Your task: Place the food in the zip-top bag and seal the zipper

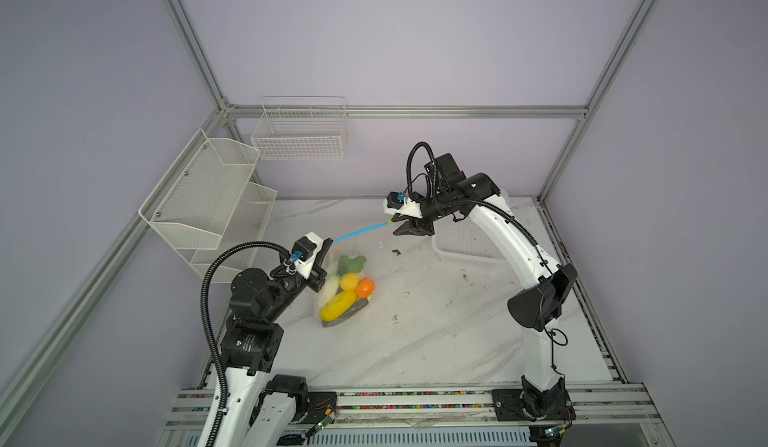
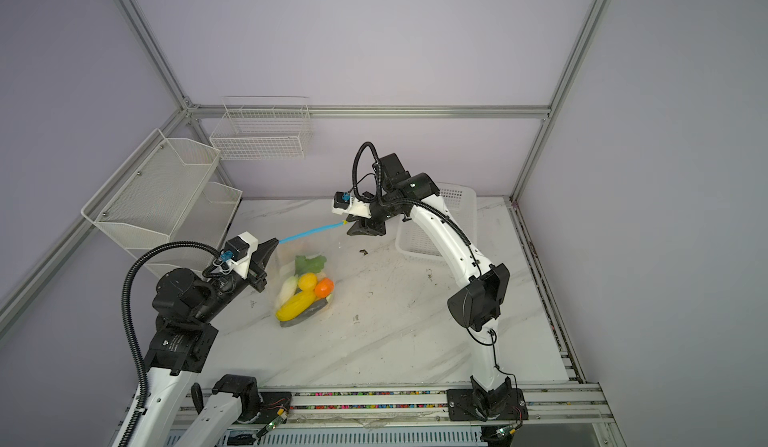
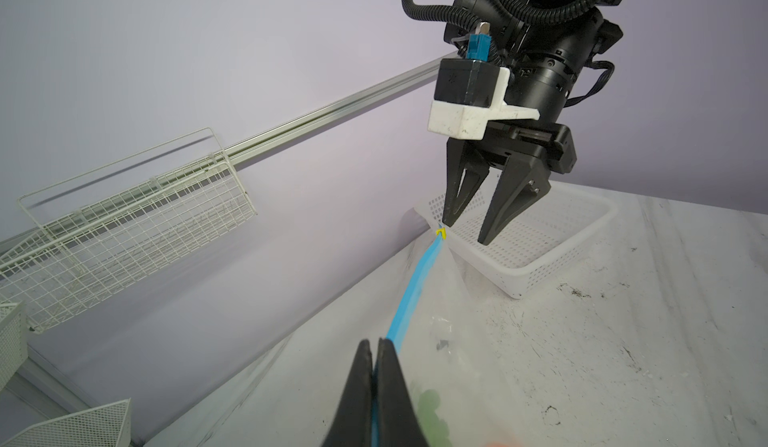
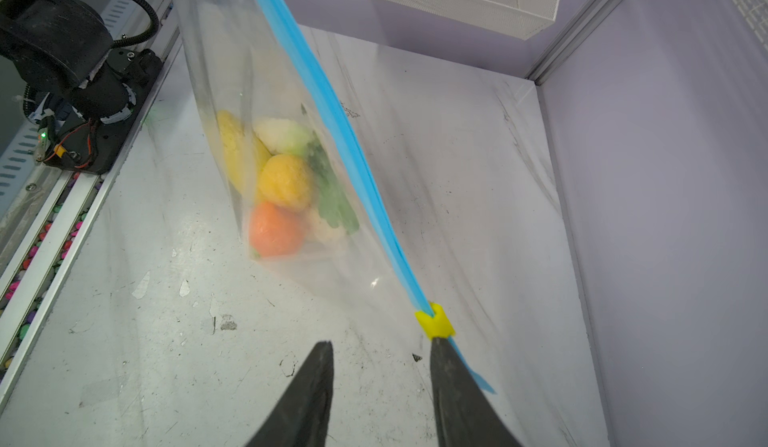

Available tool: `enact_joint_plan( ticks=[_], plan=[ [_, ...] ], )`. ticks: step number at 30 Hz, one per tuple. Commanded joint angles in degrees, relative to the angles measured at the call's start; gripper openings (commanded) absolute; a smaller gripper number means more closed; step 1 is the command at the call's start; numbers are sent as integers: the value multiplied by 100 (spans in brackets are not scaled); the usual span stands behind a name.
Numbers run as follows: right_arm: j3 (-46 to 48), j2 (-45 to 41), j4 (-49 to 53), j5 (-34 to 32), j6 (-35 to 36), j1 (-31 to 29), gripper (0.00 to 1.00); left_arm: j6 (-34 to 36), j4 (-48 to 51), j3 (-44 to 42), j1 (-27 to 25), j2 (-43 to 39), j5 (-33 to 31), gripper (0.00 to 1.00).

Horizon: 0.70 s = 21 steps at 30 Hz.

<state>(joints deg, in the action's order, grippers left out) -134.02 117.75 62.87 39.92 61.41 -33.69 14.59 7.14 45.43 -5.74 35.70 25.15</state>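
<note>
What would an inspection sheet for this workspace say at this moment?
Surface: white marbled tabletop, scuffed, with dark marks.
Job's things: zip-top bag holds the food; zipper stretched taut; yellow slider at its far end.
Clutter: white perforated basket; small dark scrap.
End effectors: left end effector shut on the zipper; right end effector open, one fingertip at the yellow slider.
Cables: black conduit loops along each arm, clear of the bag.
Surroundings: wire basket and mesh shelf on lilac walls; aluminium frame.
</note>
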Motion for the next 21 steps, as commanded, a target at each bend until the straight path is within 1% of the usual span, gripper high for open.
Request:
enact_joint_plan(
  ticks=[1,6,8,10,13,17,21],
  plan=[
    [-142,83,217,82,111,-17,44,132,-287,15,18,-80,65,0],
    [-364,99,219,-100,134,2,47,132,-249,14,20,-84,104,0],
    [-455,93,225,-85,168,12,52,137,-239,6,20,-93,122,0],
    [-567,132,217,-17,203,20,60,125,-262,-1,20,-97,147,0],
    [-679,258,226,154,214,12,66,118,-287,-26,19,-100,163,0],
    [-749,465,419,442,348,-24,66,110,-291,-36,17,-105,175,0],
    [-762,578,576,509,405,-59,63,119,-290,-25,20,-86,177,0]
  ],
)
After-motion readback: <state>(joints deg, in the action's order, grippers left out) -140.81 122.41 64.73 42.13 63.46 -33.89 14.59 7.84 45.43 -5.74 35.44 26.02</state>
